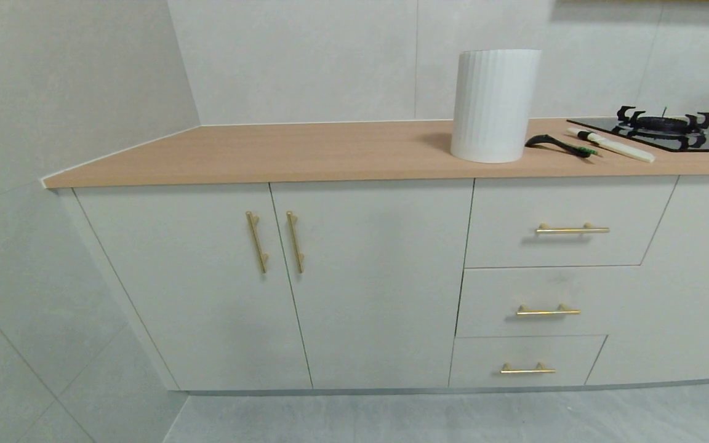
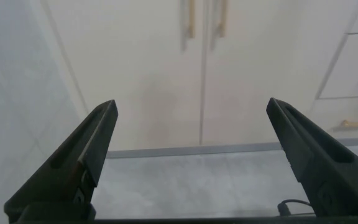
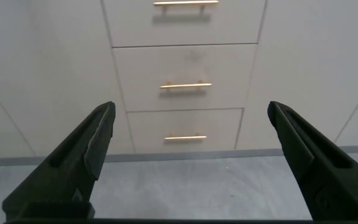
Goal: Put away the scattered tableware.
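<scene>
both claws gaping empty before the cabinet, tableware lying on the surface

the left claw (image 2: 191,107) is hanging wide open, gripping nothing, and facing the lower part of the pale double doors (image 2: 135,74) above the grey floor (image 2: 191,180). in the head view those doors are standing closed under the wooden surface (image 1: 268,151), their two gold handles (image 1: 256,241) sitting side by side. further right, a tall white ribbed container (image 1: 493,106) is standing upright on the surface. just beside it a black utensil (image 1: 560,146) is lying flat, and next to that a cream-handled utensil (image 1: 613,146), possibly a knife, is resting at the edge of the black hob (image 1: 668,132). below them three drawers (image 1: 514,209) are sitting shut. the right claw (image 3: 191,109) is facing those drawers, its fingers spread wide and holding nothing.
</scene>
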